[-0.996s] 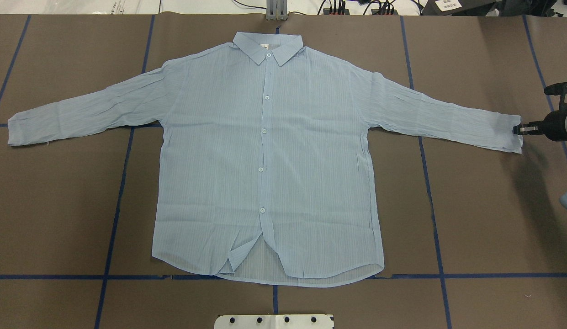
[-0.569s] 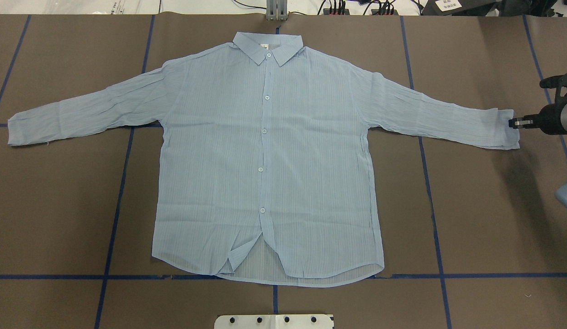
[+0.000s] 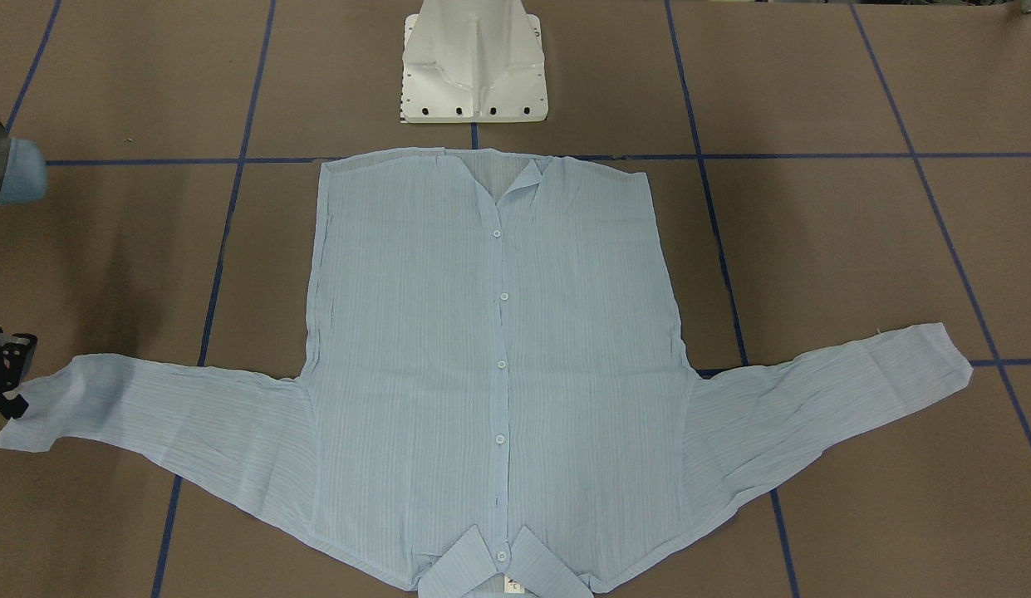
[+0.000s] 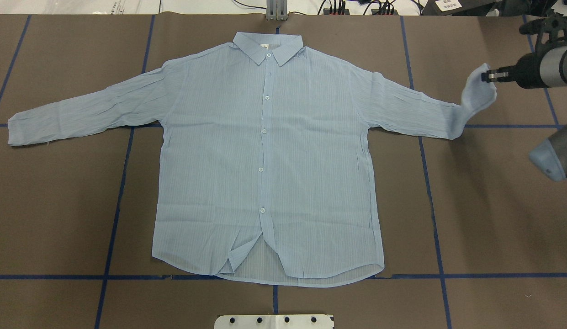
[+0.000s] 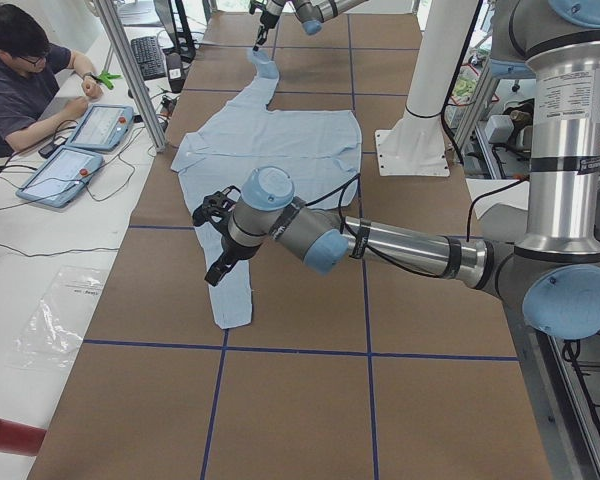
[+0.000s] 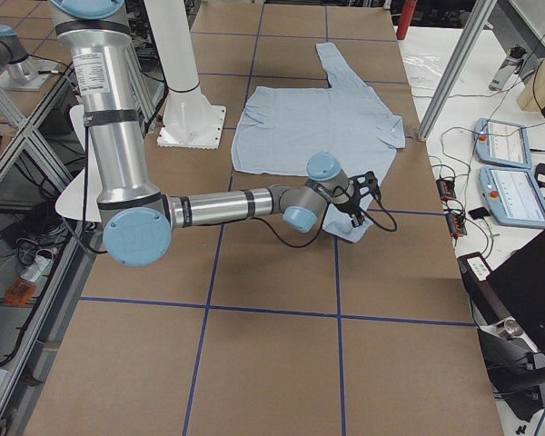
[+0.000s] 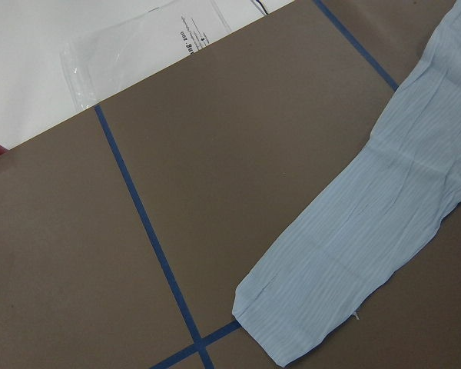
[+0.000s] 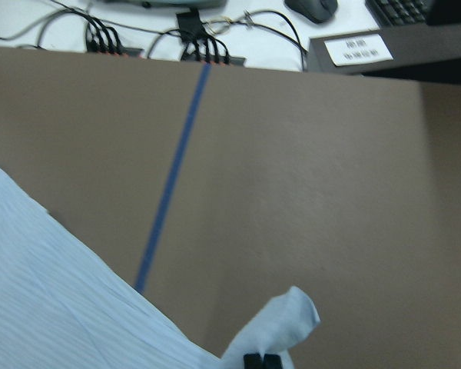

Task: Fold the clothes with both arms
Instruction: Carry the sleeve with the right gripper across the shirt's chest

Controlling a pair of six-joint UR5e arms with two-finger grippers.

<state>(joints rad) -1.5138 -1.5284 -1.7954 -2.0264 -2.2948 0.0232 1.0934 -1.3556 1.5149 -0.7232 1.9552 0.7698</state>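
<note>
The pale-blue shirt lies flat and face up on the brown table, collar at the far side, both sleeves spread out. My right gripper is shut on the right sleeve's cuff and holds it off the table, so the sleeve end bends upward. The right wrist view shows the pinched cuff just above the fingertips. The left sleeve's cuff lies flat. My left gripper shows only in the exterior left view, hovering over the left sleeve; it is open.
The white pedestal base stands at the near edge behind the shirt's hem. Blue tape lines cross the table. Cables and a power strip sit at the far edge. An operator sits by teach pendants. A plastic bag lies beyond the far edge, toward the left.
My right gripper has lifted the right cuff off the table and carried it toward the far side and inward toward the shirt body. The rest of the shirt has not moved.
</note>
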